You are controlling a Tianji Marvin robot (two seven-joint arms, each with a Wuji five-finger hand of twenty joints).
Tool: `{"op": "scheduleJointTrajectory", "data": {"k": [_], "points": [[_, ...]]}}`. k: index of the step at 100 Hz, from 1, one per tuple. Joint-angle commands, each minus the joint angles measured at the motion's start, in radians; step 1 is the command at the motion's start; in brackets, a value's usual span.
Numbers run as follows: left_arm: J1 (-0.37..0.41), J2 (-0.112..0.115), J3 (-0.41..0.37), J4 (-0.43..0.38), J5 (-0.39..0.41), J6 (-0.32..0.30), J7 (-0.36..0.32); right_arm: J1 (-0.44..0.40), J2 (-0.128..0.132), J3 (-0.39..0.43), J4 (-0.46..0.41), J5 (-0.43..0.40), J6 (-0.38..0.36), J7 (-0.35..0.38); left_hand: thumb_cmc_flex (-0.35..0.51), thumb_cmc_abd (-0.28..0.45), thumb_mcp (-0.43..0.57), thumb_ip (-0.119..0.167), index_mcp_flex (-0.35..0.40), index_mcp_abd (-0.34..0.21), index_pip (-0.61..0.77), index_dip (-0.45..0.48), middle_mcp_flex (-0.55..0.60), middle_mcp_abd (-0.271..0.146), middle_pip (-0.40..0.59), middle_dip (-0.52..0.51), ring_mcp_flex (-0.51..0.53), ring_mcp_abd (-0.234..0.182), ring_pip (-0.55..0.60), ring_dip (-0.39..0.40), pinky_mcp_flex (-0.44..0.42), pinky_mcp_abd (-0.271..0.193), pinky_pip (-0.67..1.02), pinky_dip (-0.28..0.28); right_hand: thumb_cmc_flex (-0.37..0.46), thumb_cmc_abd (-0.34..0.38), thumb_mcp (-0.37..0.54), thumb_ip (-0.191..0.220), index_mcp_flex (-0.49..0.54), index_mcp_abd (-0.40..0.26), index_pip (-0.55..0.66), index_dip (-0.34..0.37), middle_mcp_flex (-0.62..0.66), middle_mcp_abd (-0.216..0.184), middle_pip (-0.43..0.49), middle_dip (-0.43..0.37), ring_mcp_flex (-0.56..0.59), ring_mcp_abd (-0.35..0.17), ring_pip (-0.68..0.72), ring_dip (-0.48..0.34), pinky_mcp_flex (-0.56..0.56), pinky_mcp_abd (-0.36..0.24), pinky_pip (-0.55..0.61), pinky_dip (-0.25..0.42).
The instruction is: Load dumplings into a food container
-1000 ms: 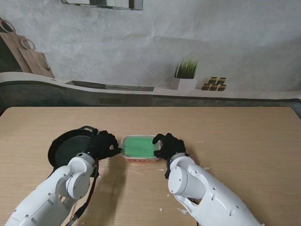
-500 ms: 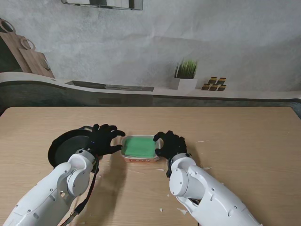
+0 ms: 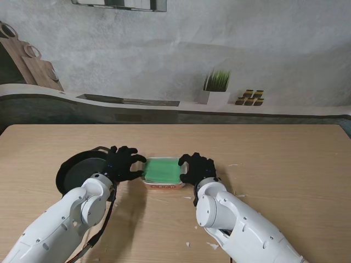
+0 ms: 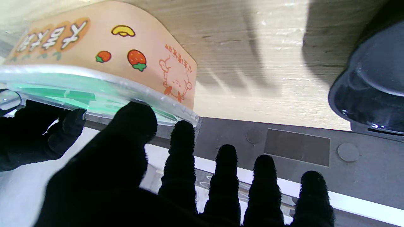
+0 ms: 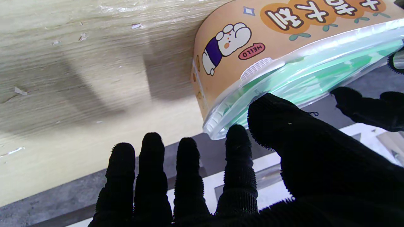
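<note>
The food container (image 3: 162, 173) sits on the table (image 3: 274, 159) right in front of me, near the middle. It is a small box with orange sides and funny pictures on them: strawberries, a bunny and the word HELLO. A clear lid (image 4: 94, 94) with green under it is on top, and it looks closed. I cannot see any dumplings in any view.

My left hand (image 3: 124, 164) is at the left end of the box. Its fingers are spread apart and stick out straight. In the left wrist view the thumb (image 4: 132, 123) and the first finger reach the edge of the lid, but I cannot tell if they press on it. The hand has no hold of anything.

My right hand (image 3: 197, 168) is at the right end of the box. Its fingers are spread too. In the right wrist view the thumb (image 5: 271, 110) is by the lid's rim (image 5: 221, 126), and the other fingers point past the box. It holds nothing as well.

A round black pan (image 3: 79, 171) lies on the table just left of my left hand. A few small white crumbs (image 3: 211, 245) lie on the table near my right arm.
</note>
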Motion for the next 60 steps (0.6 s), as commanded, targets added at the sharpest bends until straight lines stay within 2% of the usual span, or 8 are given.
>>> {"op": "scheduleJointTrajectory", "data": {"k": [1, 48, 60], "points": [[0.001, -0.001, 0.004, 0.006, -0.002, 0.005, -0.014, 0.003, -0.009, -0.005, 0.008, 0.003, 0.005, 0.016, -0.012, -0.011, 0.014, 0.016, 0.025, 0.006, 0.023, -0.011, -0.037, -0.035, -0.016, -0.014, -0.032, -0.022, -0.026, -0.013, -0.021, -0.012, 0.001, 0.02, -0.008, -0.041, -0.015, 0.03, -0.012, 0.039, 0.01, 0.011, -0.025, -0.02, -0.027, -0.007, -0.04, -0.018, 0.0, -0.006, -0.022, -0.033, 0.038, -0.007], [0.025, -0.008, -0.014, 0.004, -0.012, -0.006, 0.033, 0.018, 0.001, -0.017, 0.029, -0.041, -0.037, 0.016, -0.02, 0.001, -0.003, 0.019, 0.029, 0.031, 0.065, 0.025, -0.027, -0.03, -0.01, -0.011, -0.03, -0.021, -0.028, -0.004, -0.024, -0.009, 0.002, 0.021, 0.009, -0.041, 0.018, 0.036, -0.016, -0.029, -0.008, -0.021, -0.025, -0.028, -0.008, 0.002, -0.032, -0.018, 0.007, -0.003, -0.016, -0.027, 0.047, -0.012], [0.025, -0.01, -0.022, -0.001, -0.009, -0.02, 0.049, 0.01, 0.003, -0.011, 0.032, -0.056, -0.058, 0.006, -0.015, 0.022, -0.01, 0.019, -0.002, 0.027, 0.053, 0.023, -0.033, -0.032, -0.011, -0.011, -0.031, -0.024, -0.029, -0.004, -0.022, -0.011, 0.003, 0.021, 0.008, -0.041, 0.02, 0.035, -0.026, -0.038, -0.012, -0.024, -0.026, -0.028, -0.005, 0.003, -0.032, -0.021, 0.008, -0.002, -0.016, -0.029, 0.049, -0.014]]}}
